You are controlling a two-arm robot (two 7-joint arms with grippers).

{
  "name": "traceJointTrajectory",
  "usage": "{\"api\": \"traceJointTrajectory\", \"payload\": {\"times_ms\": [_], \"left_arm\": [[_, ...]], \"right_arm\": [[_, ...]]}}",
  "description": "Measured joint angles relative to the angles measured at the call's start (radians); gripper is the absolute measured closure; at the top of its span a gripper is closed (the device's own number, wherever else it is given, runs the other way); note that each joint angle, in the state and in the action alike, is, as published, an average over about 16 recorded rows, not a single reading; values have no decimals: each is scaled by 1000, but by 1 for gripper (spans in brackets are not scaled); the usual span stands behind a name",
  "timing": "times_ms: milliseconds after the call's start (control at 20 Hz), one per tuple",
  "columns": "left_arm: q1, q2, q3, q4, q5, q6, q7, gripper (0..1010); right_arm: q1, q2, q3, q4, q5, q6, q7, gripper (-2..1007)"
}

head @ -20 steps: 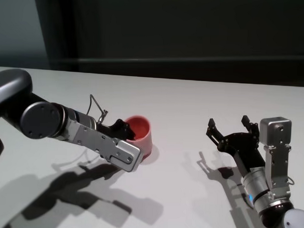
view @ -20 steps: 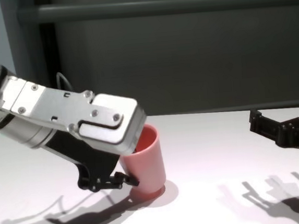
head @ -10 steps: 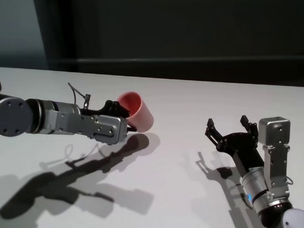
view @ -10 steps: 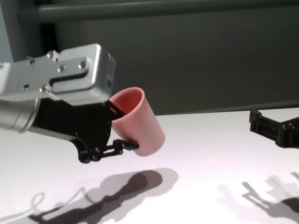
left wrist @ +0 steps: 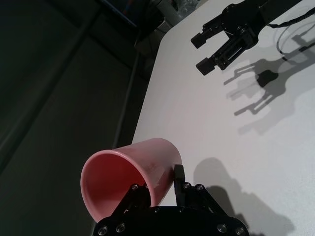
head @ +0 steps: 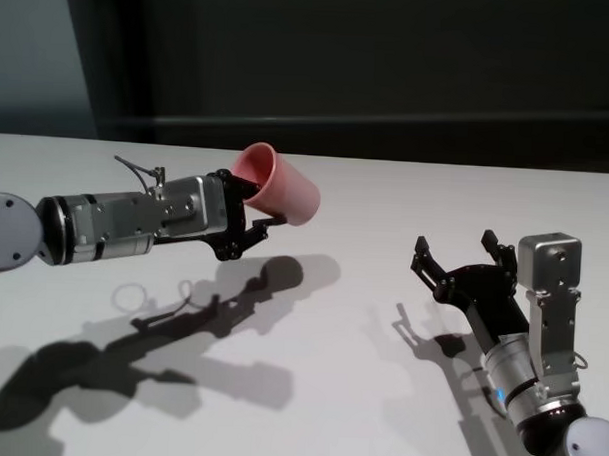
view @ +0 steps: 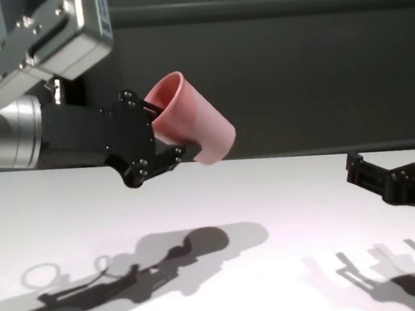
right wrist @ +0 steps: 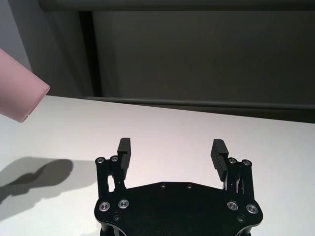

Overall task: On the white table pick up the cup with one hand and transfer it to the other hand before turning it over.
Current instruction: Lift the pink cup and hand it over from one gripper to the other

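Cup [head: 278, 184] hangs tilted above the worktop [head: 379, 391], its wall pinched by the left gripper [head: 247, 208]. Right gripper [head: 462, 256], well apart from the cup, gapes wide, empty.

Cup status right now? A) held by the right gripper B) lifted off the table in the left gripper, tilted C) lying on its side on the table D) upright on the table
B: the left gripper pinches the cup by its rim, above the white table, tilted.
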Motion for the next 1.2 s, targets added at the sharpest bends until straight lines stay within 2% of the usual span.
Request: {"api": "traceJointTrajectory", "payload": {"times_ms": [300,550,800,1200], "left_arm": [[31,-50,-65,36,-129,-29,13,809],[47,-93,-104,60,-219,-42,14,809],[57,-137,-129,82,-285,-49,19,809],[62,-208,-152,120,-362,-48,27,809]], "right_arm": [[0,0,0,0,0,0,0,5],[0,0,0,0,0,0,0,5],[0,0,0,0,0,0,0,5],[0,0,0,0,0,0,0,5]]}}
